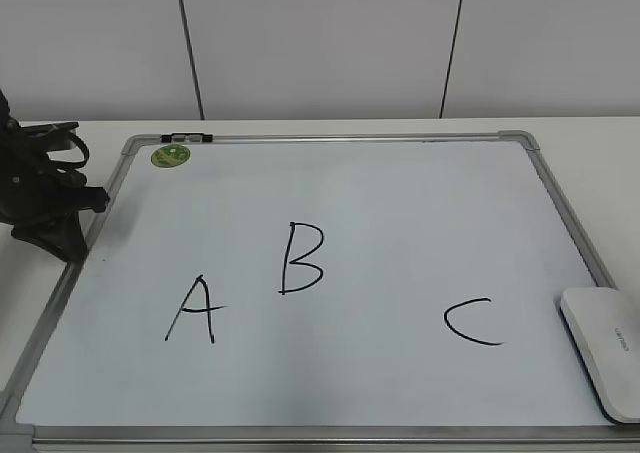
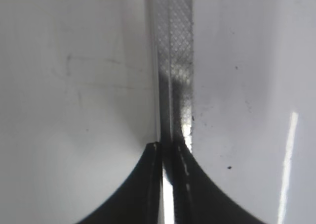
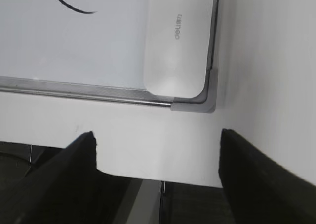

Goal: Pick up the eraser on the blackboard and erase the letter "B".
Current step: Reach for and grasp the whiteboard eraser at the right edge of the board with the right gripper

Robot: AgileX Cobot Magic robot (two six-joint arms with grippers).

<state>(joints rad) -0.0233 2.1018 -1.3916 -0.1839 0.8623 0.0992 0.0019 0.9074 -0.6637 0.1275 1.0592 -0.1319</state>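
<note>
The blackboard (image 1: 400, 213) is a white dry-erase board with a silver frame, lying flat on the table. The letter "B" (image 1: 300, 259) is drawn in black near its middle, with "A" (image 1: 193, 311) to its left and "C" (image 1: 470, 322) to its right. The white eraser (image 1: 605, 351) lies on the board's near right corner. In the right wrist view the eraser (image 3: 177, 41) is ahead of my open, empty right gripper (image 3: 157, 140), which sits back over the table's front edge. My left gripper (image 2: 170, 147) is shut and empty above the board's left frame rail (image 2: 173, 61); the exterior view shows it (image 1: 62, 235) at the left edge.
A round green sticker (image 1: 171, 155) and a small black-and-white clip (image 1: 187, 137) sit at the board's far left corner. The grey frame corner (image 3: 197, 105) lies just in front of the eraser. The table's front edge (image 3: 148, 177) drops to a dark floor.
</note>
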